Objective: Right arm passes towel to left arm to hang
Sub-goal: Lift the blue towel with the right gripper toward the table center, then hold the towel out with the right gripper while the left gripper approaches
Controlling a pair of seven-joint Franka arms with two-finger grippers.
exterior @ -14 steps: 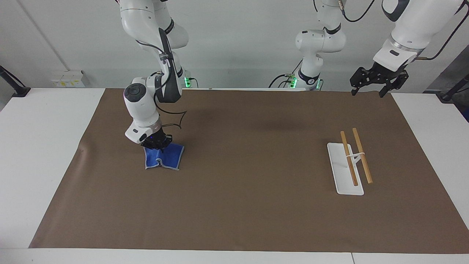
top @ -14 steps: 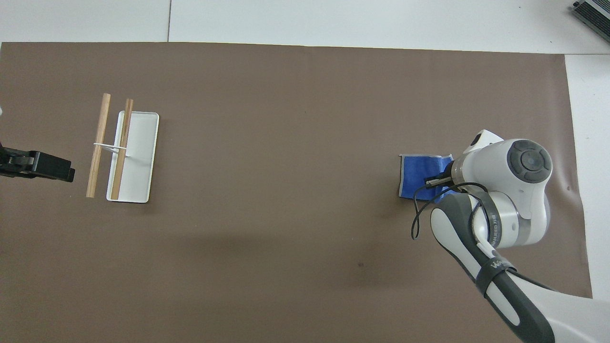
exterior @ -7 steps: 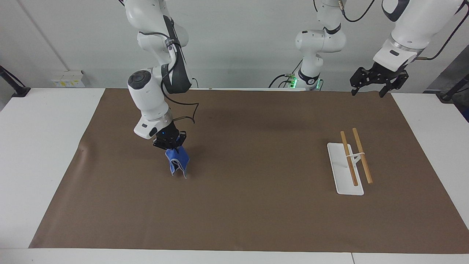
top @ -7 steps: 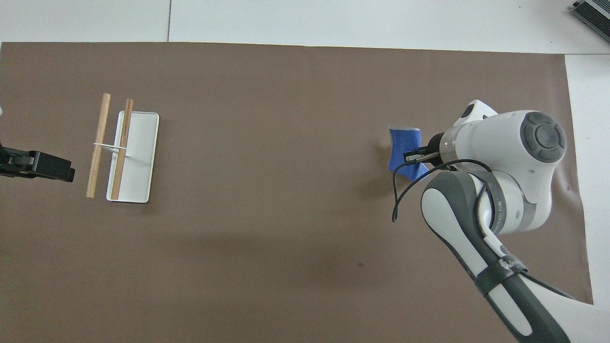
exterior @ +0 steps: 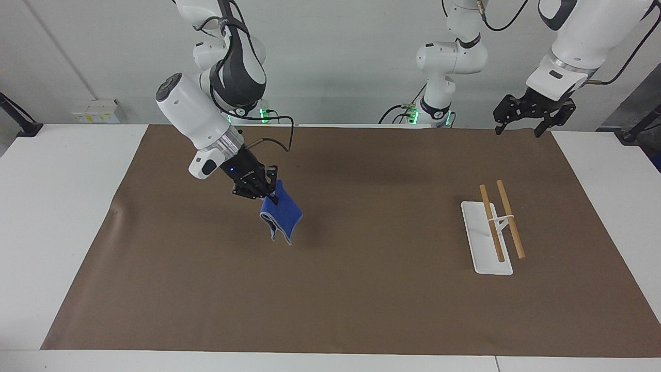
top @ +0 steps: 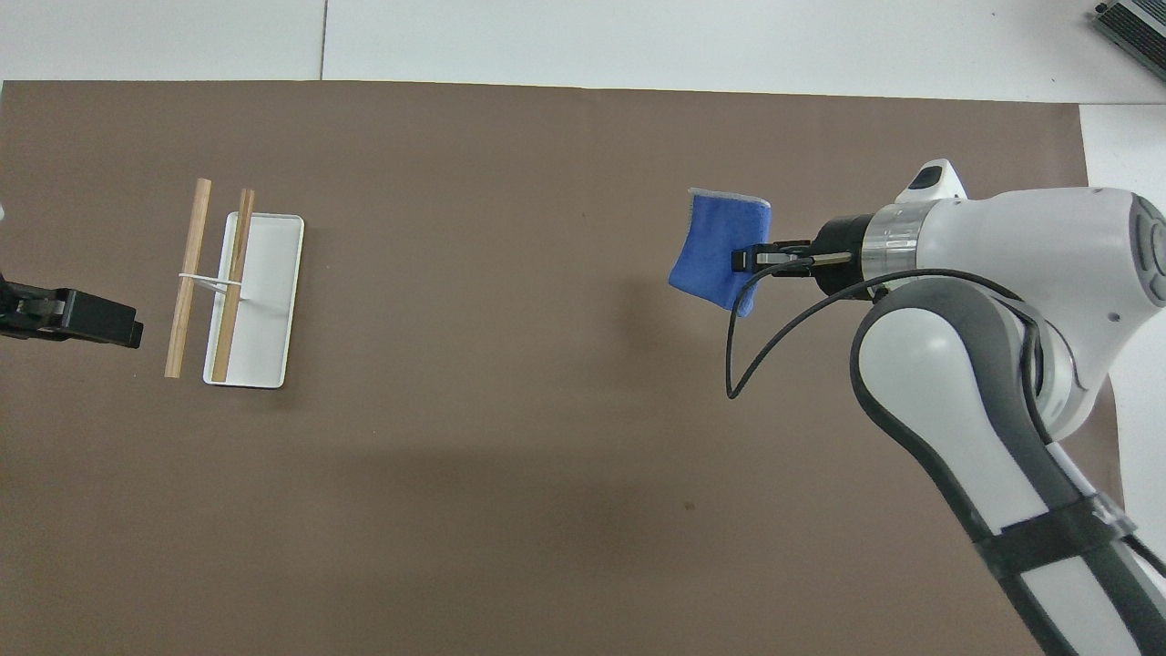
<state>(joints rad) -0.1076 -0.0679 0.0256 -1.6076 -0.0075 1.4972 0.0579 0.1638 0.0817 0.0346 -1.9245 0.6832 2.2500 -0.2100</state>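
The blue towel (exterior: pixel 281 217) (top: pixel 718 253) hangs in the air over the brown mat, clear of it. My right gripper (exterior: pixel 268 195) (top: pixel 742 261) is shut on the towel's upper edge, its arm tilted toward the middle of the table. My left gripper (exterior: pixel 519 128) (top: pixel 127 333) waits open, raised over the left arm's end of the mat, with nothing between its fingers.
A white rack (exterior: pixel 487 243) (top: pixel 264 301) with two wooden rods (exterior: pixel 501 219) (top: pixel 209 273) stands on the brown mat (exterior: pixel 361 289) toward the left arm's end. White table (exterior: pixel 57 196) surrounds the mat.
My right gripper lifted the towel off the mat and carried it up and toward the middle of the table. The left arm has not moved.
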